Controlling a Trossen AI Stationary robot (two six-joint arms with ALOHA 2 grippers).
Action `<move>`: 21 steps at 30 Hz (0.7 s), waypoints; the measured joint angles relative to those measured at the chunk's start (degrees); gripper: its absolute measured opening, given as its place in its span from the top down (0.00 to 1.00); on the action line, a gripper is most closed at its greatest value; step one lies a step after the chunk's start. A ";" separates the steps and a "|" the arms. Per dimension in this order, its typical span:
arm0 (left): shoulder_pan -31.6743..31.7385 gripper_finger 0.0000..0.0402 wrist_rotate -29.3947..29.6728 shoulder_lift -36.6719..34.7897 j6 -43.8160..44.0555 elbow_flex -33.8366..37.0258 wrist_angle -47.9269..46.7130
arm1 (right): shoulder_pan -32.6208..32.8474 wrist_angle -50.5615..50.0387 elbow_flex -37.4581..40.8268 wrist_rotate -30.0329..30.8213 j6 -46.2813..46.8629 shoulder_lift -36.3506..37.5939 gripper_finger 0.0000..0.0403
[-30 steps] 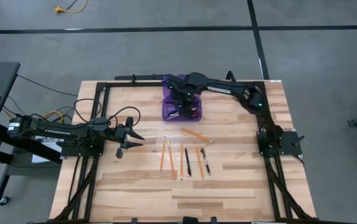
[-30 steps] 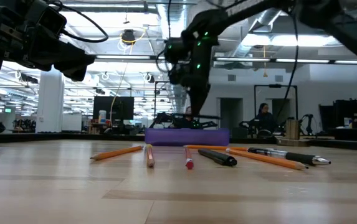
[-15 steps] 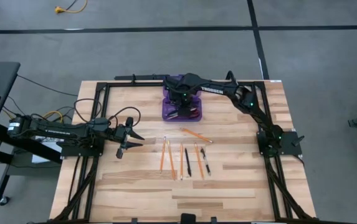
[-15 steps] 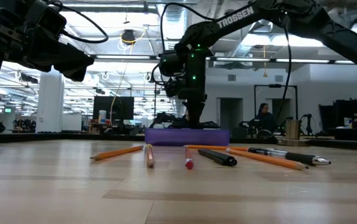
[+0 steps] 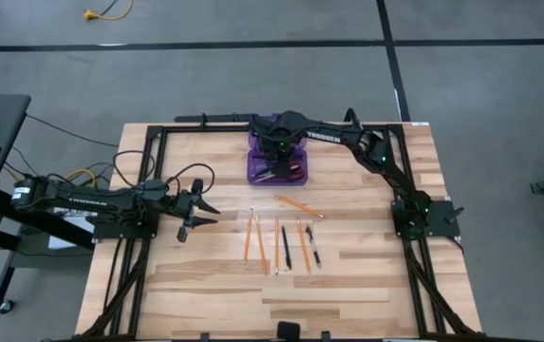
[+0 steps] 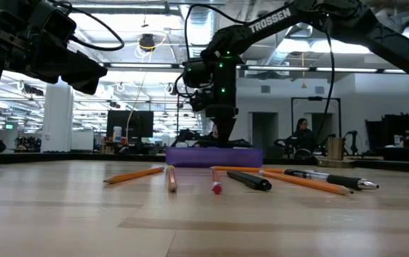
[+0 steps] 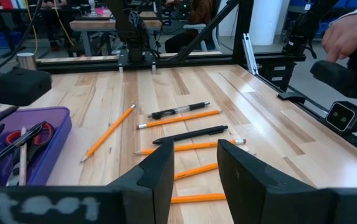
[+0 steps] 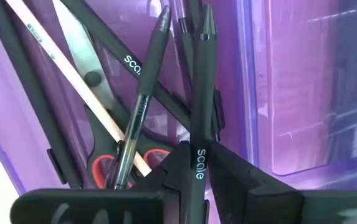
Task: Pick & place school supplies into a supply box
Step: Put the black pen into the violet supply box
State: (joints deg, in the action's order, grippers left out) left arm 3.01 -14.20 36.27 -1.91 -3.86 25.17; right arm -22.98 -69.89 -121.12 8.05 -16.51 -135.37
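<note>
The left tool [image 5: 198, 213] is hovering with fingers spread at the left side of the table [image 5: 366, 275]. Pencils [image 5: 260, 243] and pens [image 5: 286, 247] are lying in the middle. Further back, the right tool [image 8: 198, 163] is reaching into the purple box [image 5: 253, 161], a black pen [image 8: 200, 93] between its fingers; if it is pinching, I cannot tell

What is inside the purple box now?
The purple box holds several black pens, red-handled scissors and a pale pencil. The box floor beneath them is mostly covered.

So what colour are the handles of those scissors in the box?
Red, on the scissors lying in the purple supply box; clearest in the right wrist view.
</note>
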 joint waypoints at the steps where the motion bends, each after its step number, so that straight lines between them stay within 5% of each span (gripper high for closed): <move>1: 0.00 0.73 0.01 0.00 0.00 0.00 0.00 | 0.00 0.00 0.00 -0.01 -0.01 0.00 0.88; 21: 0.02 0.73 0.00 0.00 0.04 0.00 -0.09 | 0.11 -1.08 0.02 -0.36 0.80 0.02 0.87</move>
State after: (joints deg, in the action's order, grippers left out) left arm 3.02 -14.20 36.27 -1.87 -3.86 25.08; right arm -22.87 -70.97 -121.10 7.70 -15.71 -135.35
